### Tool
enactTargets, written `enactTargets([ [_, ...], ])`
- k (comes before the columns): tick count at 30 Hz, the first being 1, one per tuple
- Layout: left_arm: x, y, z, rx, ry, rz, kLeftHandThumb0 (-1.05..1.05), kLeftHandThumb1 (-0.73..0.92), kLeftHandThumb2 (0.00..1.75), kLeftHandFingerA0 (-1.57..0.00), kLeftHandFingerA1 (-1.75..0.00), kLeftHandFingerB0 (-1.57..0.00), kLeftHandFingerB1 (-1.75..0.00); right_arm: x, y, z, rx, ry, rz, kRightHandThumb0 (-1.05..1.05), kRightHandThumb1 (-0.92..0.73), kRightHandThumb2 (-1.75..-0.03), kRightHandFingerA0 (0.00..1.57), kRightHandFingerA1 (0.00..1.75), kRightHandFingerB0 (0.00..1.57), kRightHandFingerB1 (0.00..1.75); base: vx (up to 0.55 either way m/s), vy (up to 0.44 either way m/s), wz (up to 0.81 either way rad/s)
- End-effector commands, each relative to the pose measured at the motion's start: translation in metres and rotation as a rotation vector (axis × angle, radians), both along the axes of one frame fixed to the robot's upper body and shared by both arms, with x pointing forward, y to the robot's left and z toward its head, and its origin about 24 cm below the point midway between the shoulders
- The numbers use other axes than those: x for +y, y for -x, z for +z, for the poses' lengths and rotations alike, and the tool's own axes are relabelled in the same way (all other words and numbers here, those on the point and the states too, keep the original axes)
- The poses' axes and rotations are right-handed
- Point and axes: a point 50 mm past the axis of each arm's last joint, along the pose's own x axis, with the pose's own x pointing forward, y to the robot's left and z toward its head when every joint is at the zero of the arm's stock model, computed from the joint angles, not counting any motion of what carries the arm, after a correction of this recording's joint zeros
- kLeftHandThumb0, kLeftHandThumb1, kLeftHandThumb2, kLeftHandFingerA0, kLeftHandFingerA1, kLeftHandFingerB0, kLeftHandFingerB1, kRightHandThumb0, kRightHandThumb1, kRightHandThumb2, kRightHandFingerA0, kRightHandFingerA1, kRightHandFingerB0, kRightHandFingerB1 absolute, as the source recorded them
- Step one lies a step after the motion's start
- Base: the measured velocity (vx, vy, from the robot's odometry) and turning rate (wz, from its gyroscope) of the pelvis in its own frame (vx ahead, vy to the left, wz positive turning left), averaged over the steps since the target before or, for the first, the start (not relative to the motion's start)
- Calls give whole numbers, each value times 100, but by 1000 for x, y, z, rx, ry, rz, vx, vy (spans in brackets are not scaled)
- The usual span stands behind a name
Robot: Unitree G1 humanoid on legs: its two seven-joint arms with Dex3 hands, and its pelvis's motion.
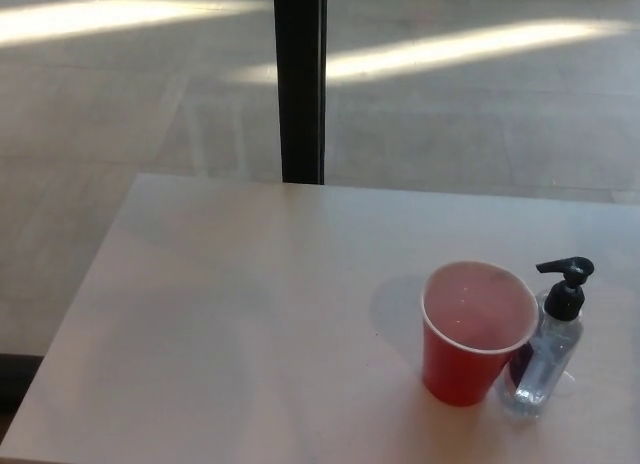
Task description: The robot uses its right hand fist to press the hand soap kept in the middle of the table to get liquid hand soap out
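Neither hand shows; soap bottle (548, 359) beside red cup (472, 334), label unreadable.

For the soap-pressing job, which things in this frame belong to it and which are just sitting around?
Part of the job:
- soap bottle, clear with a black pump, standing upright at the table's right side
- red cup, upright, close against the bottle's left, under the pump's spout

Just there:
- table
- black post behind the table

No robot hand is in view.
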Motion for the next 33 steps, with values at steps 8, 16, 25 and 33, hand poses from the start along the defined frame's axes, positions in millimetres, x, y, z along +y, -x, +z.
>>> enactTargets([
  [8,0,-6,0,-17,9,-25,-53,71,61,-73,-61,-56,-49,-53,264,-225,783,-227,-919,-62,-52,-113,103,139,22,94,0,0,0],
  [16,2,-10,0,-18,2,-39,-54,71,61,-76,-64,-57,-52,-36,288,-247,874,-383,-923,-38,-48,-130,89,159,35,99,0,0,0],
  [25,2,-7,0,15,2,-35,-53,71,61,-79,-59,-57,-49,-28,298,-268,960,-359,-817,-41,-44,-115,92,107,29,68,0,0,0],
  [33,3,9,5,81,-2,-75,-54,72,61,-76,-59,-54,-50,-16,317,-273,1124,-255,-684,-45,-39,-107,102,105,53,78,0,0,0],
])
